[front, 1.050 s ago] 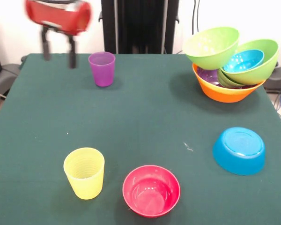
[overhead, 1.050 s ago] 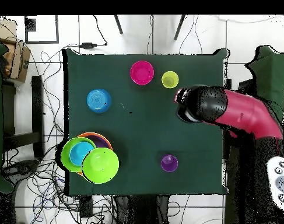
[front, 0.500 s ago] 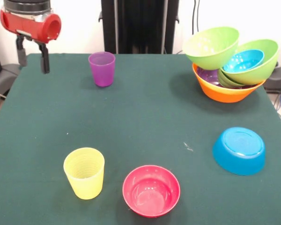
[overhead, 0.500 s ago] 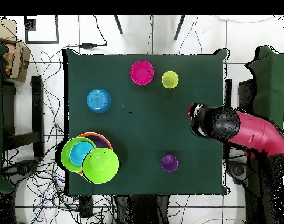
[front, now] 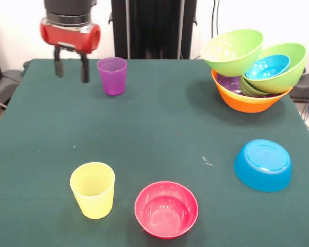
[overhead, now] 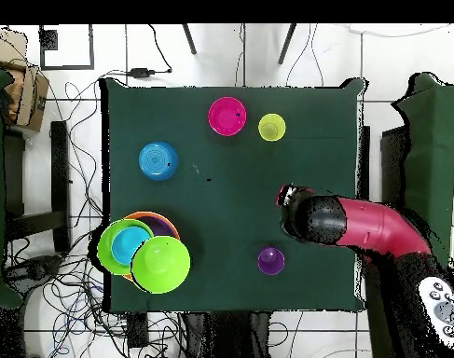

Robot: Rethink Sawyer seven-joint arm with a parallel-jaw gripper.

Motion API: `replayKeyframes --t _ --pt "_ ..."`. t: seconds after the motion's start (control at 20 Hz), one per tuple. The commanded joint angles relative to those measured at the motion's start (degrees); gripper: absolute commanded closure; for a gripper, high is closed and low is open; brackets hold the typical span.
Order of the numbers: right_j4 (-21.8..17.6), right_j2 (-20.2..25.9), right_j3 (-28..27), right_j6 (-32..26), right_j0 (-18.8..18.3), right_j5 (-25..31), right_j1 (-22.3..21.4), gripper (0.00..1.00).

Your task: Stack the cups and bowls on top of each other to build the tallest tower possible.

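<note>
The arm has swung back in from the table's edge, and the gripper (front: 70,70) now hangs well above the table, still some way from the purple cup (front: 112,75), its two fingers spread apart with nothing between them. Nothing else has shifted: every bowl and cup sits where it did a moment ago.

The tower (front: 253,72) stands at the far corner opposite, the orange bowl (front: 245,101) as its base, with green bowls and a blue one (front: 268,66) leaning inside it rather than nesting flat. The top green bowl (front: 232,51) tilts hard toward the table's middle. I reckon that is the real hazard: setting anything on that slanted heap could tip the top bowl off or send the new piece sliding.

Closer at hand, the purple cup is light and smooth. If the fingers drop off-centre, one tip may knock it over instead of straddling the wall.

Room to move is generous. The yellow cup (front: 92,189), pink-red bowl (front: 166,208) and upturned blue bowl (front: 262,164) sit near the front edge, well apart, leaving the green cloth's (front: 159,128) middle open. The tower, though, sits close to its corner, overhanging slightly.
</note>
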Motion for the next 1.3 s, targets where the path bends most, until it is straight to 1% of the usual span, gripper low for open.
replayKeyframes --t 0.05,0.2,0.4,0.55,0.7,1.0,1.2,1.3 --pt "-3.65 2.67 8.46 -1.14 4.12 -2.48 -3.04 0.0" --pt "-3.46 2.4 8.53 -1.02 4.25 -2.52 -3.23 0.0" --pt "-3.35 2.7 7.76 -1.81 3.81 -2.53 -2.33 0.0" --pt "-3.17 3.18 6.71 -2.79 3.24 -1.74 -1.71 0.0" --pt "-2.7 3.46 5.46 -2.98 3.48 -0.69 -1.43 0.0" --pt "-0.35 4.44 -0.37 -2.95 6.26 5.24 -0.55 0.0" --pt "1.02 3.72 -6.12 -0.75 10.05 10.0 0.97 0.0" --pt "1.3 2.67 -10.19 1.25 12.59 12.4 2.63 0.0"
